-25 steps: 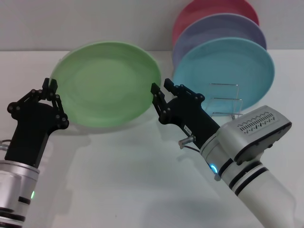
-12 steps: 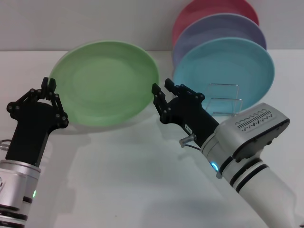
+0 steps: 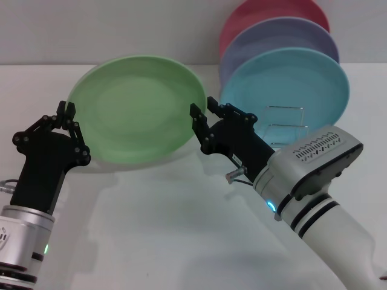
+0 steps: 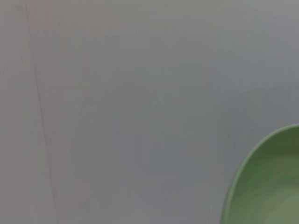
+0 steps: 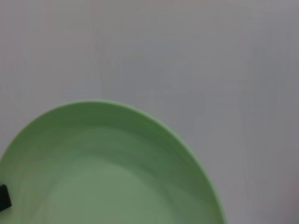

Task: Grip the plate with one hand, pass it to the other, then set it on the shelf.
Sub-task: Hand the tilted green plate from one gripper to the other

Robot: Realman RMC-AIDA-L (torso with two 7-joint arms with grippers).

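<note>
The light green plate (image 3: 136,109) is held tilted above the white table; it also shows in the left wrist view (image 4: 268,186) and the right wrist view (image 5: 107,168). My left gripper (image 3: 66,110), on the arm with the green light, is shut on the plate's left rim. My right gripper (image 3: 203,109), on the white arm with the blue light, is open, with one finger on each side of the plate's right rim. The silver wire shelf (image 3: 285,128) stands behind the right arm, to the right of the plate.
A turquoise plate (image 3: 290,84), a lavender plate (image 3: 272,37) and a red plate (image 3: 266,12) stand upright in the shelf, one behind the other. The white table (image 3: 157,211) lies under both arms.
The left gripper has kept the plate almost where it was. The right gripper has moved left, so its fingers now straddle the plate's right rim.
</note>
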